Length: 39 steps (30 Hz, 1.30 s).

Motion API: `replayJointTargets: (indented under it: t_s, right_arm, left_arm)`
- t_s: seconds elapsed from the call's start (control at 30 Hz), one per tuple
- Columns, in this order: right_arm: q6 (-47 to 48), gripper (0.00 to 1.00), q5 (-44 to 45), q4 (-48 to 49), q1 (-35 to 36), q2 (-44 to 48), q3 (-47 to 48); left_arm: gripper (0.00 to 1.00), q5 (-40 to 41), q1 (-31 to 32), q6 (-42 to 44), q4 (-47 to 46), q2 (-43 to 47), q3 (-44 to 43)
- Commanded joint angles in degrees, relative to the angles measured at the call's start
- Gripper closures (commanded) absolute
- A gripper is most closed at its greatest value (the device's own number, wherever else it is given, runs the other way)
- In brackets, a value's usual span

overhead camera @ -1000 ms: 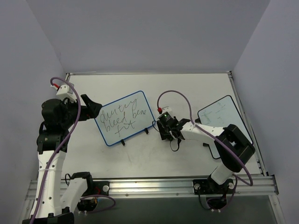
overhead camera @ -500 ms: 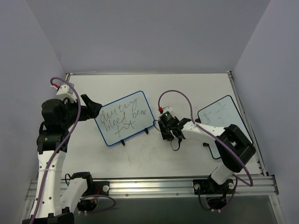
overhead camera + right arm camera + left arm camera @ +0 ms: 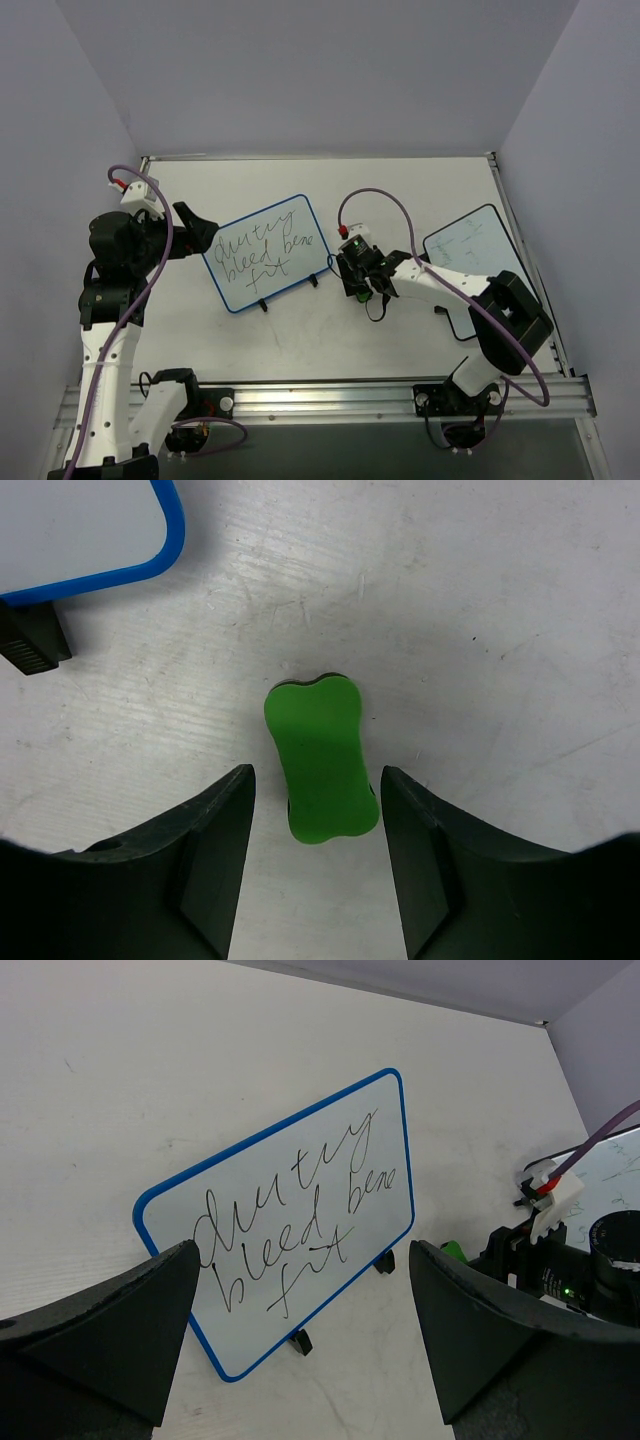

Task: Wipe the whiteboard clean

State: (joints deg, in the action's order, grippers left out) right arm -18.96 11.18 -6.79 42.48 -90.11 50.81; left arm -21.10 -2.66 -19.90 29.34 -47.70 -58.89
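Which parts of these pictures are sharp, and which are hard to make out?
Left wrist view: whiteboard writing sharp, the fingers dark and slightly soft. Right wrist view: green eraser crisp, table scratches clear. Top view: the eraser is a tiny green speck.

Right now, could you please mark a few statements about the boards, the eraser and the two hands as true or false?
The whiteboard carries black writing. True.
The right hand is shut on the eraser. False: it is open, with the eraser lying on the table between its fingers.
The eraser is green. True.
The left hand holds the eraser. False: it is open and empty.
The board at far right has a blue frame. False: its frame is black.
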Motion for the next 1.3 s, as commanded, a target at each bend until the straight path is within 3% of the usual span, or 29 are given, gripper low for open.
replayJointTargets:
  t_s: [0.0, 0.4, 1.27]
  right_arm:
    - [0.5, 0.51, 0.78, -0.86, 0.15, 0.02, 1.58]
    - [1.91, 0.53, -0.99, 3.01, -1.96, -4.02, 0.08]
    - [1.12, 0.56, -2.74, 2.57, -2.31, -3.06, -1.06]
  left_arm:
    - [0.06, -1.05, 0.28, 0.39, -2.45, 0.15, -0.61]
    - [0.06, -0.78, 0.37, 0.48, -2.19, 0.24, -0.61]
    - [0.06, -0.61, 0.37, 0.56, -2.18, 0.33, -0.61]
